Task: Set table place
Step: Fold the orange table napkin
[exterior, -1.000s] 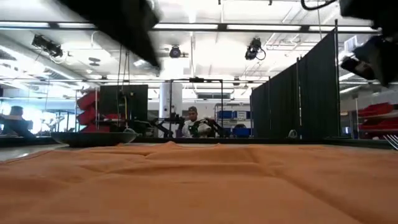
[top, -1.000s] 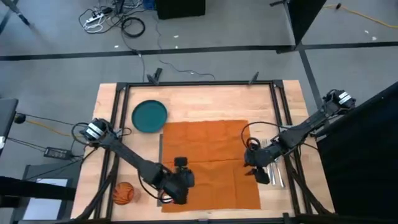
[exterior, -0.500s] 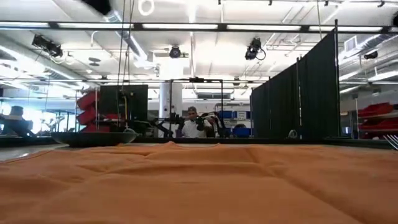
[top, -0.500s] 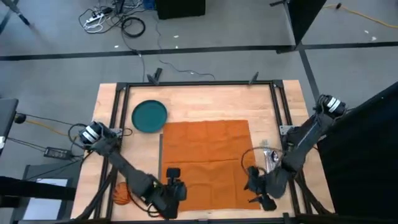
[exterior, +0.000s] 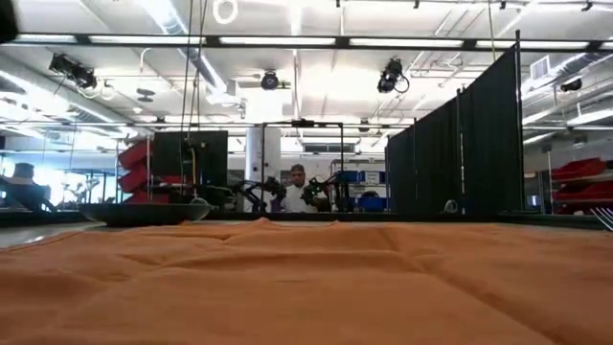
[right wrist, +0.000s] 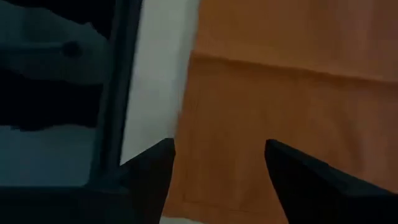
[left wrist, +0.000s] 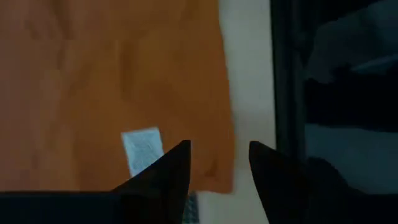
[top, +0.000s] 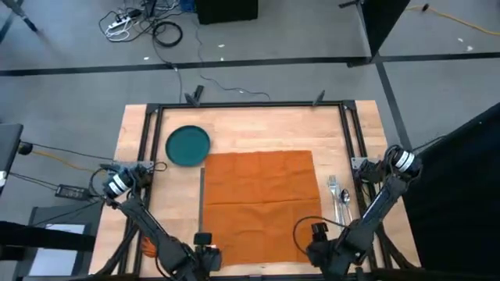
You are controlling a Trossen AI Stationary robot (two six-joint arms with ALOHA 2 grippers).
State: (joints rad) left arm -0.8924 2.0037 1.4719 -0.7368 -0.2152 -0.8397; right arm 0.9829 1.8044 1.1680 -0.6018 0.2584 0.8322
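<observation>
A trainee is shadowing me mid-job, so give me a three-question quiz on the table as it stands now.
1. True or false: the plate lies on the right arm's side of the orange cloth.
2. The cutlery lies: A on the cloth; B on bare table beside the cloth; C on the plate.
3. Fill in: the jaws of the left gripper and right gripper are both ____.
Key: 1 false; 2 B; 3 open.
</observation>
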